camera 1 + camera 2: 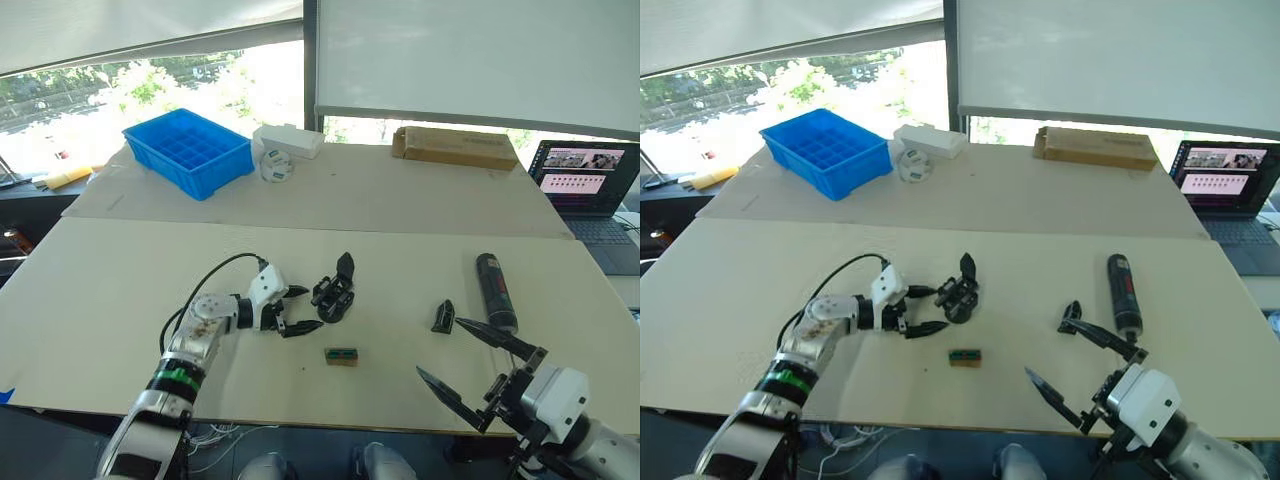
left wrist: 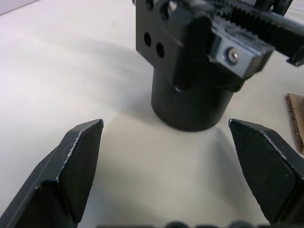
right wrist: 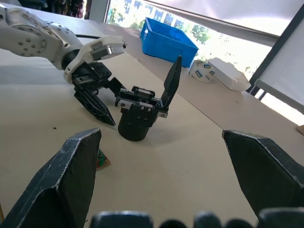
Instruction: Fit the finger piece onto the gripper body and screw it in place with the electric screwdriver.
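The gripper body [image 1: 335, 295], black with a round base and one upright pointed finger, stands mid-table. My left gripper [image 1: 311, 308] is open right beside it, one fingertip on each side of its left edge, nothing held; the left wrist view has the gripper body [image 2: 194, 57] just beyond the spread fingers [image 2: 78, 161]. The finger piece [image 1: 443, 316], a small black wedge, lies to the right. Past it lies the electric screwdriver [image 1: 495, 290], a black cylinder. My right gripper [image 1: 440, 348] hovers open near the front edge, its upper fingertip close to the finger piece.
A small green-brown block [image 1: 341, 356] lies in front of the gripper body. At the back are a blue compartment bin [image 1: 190, 150], a white box [image 1: 290, 140], a tape roll [image 1: 275, 167] and a cardboard box [image 1: 455, 147]. An open laptop [image 1: 590, 185] sits far right.
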`<state>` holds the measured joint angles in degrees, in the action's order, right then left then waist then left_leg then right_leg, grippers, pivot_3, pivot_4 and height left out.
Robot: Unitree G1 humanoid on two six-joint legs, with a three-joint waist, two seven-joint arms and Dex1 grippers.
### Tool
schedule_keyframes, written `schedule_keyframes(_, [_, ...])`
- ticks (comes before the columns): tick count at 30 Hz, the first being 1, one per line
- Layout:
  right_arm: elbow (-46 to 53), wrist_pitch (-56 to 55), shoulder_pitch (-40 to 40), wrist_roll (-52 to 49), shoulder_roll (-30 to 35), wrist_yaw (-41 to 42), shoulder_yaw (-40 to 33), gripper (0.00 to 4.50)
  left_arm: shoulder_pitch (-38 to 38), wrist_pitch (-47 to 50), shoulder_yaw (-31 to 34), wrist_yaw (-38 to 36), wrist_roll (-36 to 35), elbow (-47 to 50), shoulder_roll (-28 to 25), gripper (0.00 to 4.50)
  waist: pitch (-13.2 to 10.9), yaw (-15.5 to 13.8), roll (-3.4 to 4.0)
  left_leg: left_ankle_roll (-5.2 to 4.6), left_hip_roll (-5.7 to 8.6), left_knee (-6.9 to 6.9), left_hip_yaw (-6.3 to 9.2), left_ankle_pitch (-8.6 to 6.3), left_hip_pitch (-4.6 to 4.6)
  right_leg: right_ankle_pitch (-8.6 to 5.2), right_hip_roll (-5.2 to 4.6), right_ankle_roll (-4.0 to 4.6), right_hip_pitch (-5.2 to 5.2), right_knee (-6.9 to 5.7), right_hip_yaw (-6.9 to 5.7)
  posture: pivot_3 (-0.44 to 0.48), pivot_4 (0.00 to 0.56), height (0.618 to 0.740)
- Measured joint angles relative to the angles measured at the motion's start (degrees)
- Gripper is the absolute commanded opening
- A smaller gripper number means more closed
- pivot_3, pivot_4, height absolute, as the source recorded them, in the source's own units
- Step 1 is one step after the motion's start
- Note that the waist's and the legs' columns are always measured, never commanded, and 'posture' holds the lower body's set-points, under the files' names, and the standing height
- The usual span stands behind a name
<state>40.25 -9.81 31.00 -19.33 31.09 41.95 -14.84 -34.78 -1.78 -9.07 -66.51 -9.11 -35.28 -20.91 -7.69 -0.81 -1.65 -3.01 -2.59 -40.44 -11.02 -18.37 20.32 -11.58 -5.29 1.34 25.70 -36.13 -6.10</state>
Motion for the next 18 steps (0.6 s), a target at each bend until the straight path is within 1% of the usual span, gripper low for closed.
schedule_keyframes(3, [0.0,0.1,-0.3,0.0,0.0,-0.1,0.4,4.50,-5.2,-4.7,-0.1,-5.2,0.0,-9.6,2.5,4.46,0.0,0.0,-0.01,-0.01,0.03,-0.01,0.00,0.00,0.02,0.06,0.01,0.09,-0.01,0.02,-0.08,0.000,0.150,0.740])
schedule_keyframes(7, [0.1,0.1,-0.5,0.0,0.0,-0.3,0.6,4.50,-10.2,-8.1,-0.2,-10.5,0.5,-18.0,4.8,4.46,0.0,0.2,-0.03,-0.04,0.03,-0.01,0.00,-0.02,0.02,0.07,0.02,0.08,-0.01,0.04,-0.07,0.000,0.150,0.740])
schedule_keyframes(11, [0.1,0.2,-0.3,0.1,0.0,-0.7,0.5,4.50,-13.1,-12.2,-0.6,-12.0,2.5,-23.9,6.1,4.46,0.0,0.3,-0.03,-0.08,0.03,-0.01,0.02,-0.04,0.02,0.07,0.01,0.09,-0.02,0.04,-0.04,0.000,0.150,0.740])
schedule_keyframes(14, [0.3,0.2,0.2,0.1,0.0,-0.9,0.5,4.50,-14.1,-14.6,-0.6,-12.3,3.6,-26.7,6.4,3.71,0.0,0.3,-0.04,-0.14,0.03,-0.02,0.04,-0.08,0.04,0.07,0.00,0.09,-0.02,0.06,-0.01,0.000,0.150,0.740])
schedule_keyframes(16, [0.5,0.2,1.0,0.2,0.0,-1.1,0.4,4.50,-14.4,-16.6,-0.2,-12.2,4.1,-28.2,6.3,2.73,0.0,0.2,-0.04,-0.18,0.02,-0.02,0.05,-0.10,0.04,0.07,-0.01,0.08,-0.02,0.06,0.00,0.000,0.150,0.740])
schedule_keyframes(17, [0.5,0.2,1.2,0.2,0.0,-1.1,0.3,4.50,-14.4,-17.2,0.0,-12.3,4.3,-28.5,6.3,2.32,0.0,0.3,-0.04,-0.21,0.03,-0.02,0.05,-0.11,0.03,0.07,-0.01,0.07,-0.03,0.06,0.00,0.000,0.150,0.740])
schedule_keyframes(18, [0.6,0.2,1.3,0.3,0.0,-1.2,0.3,4.50,-14.4,-18.0,0.1,-12.2,4.4,-28.8,6.3,2.32,0.0,0.3,-0.04,-0.24,0.03,-0.03,0.05,-0.13,0.03,0.08,-0.02,0.06,-0.03,0.07,0.01,0.000,0.150,0.740])
